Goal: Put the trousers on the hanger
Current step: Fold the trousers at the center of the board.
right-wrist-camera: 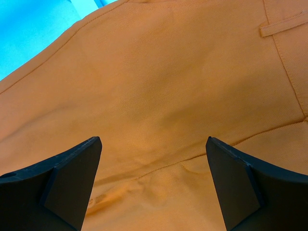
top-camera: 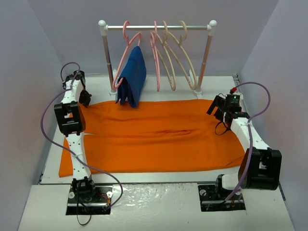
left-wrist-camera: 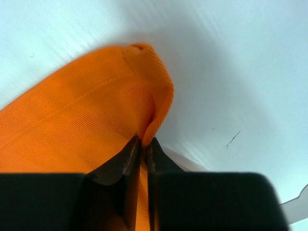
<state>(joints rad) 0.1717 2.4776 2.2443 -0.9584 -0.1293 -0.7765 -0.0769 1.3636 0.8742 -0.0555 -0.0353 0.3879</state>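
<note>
- Trousers (top-camera: 163,139): orange, laid flat across worktop (top-camera: 159,177), spread from left edge to right edge.
- Left jaws: pressed together, folded corner of trousers pinched between them, near far-left corner of worktop.
- Right jaws: spread wide, positioned over trousers near far-right corner; nothing gripped, contact not discernible.
- Hanger (top-camera: 191,77): cream, hung rightmost on rail (top-camera: 159,27) at far edge, beside pink hangers (top-camera: 156,62).
- Dark blue garment (top-camera: 132,79): draped at left end of rail.

White-and-black arms (top-camera: 77,144), purple cables (top-camera: 255,83), black claws (left-wrist-camera: 144,139) (right-wrist-camera: 153,139)
</note>
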